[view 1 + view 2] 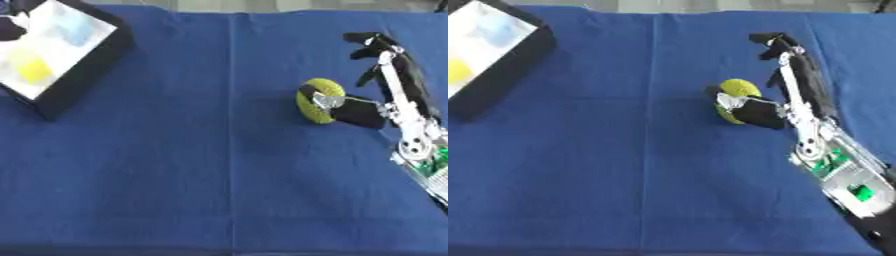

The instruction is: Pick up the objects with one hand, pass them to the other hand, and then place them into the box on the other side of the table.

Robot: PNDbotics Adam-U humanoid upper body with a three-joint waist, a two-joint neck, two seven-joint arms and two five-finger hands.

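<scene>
At the far left a box (pixel 61 55) with dark walls and a pale inside is sitting tilted on the blue-covered desk (pixel 175 175), holding what looks like a yellow patch and a bluish patch that are too blurred to name; a bit of the left hand is just showing over the box at the top-left corner of the left eye view. Moving rightward across the bare blue cloth, a yellow-green ball-like object (pixel 317 100) is lying right of centre, well apart from the box. The right hand (pixel 785 82) is reaching in from the lower right: its thumb is hovering above the object, not touching it, while the fingers (pixel 372 42) are standing straight and spread above and beyond it, so the hand is wide and not closed round anything yet. Judging by its rounded, slightly squashed outline and dull surface, the object is probably light and somewhat soft, not fragile, and likely to roll away under a one-sided push. The safest hold seems to be across its widest part, thumb on one side and fingers curling over the opposite side, leaving some surface free for the other hand to take during the pass
</scene>
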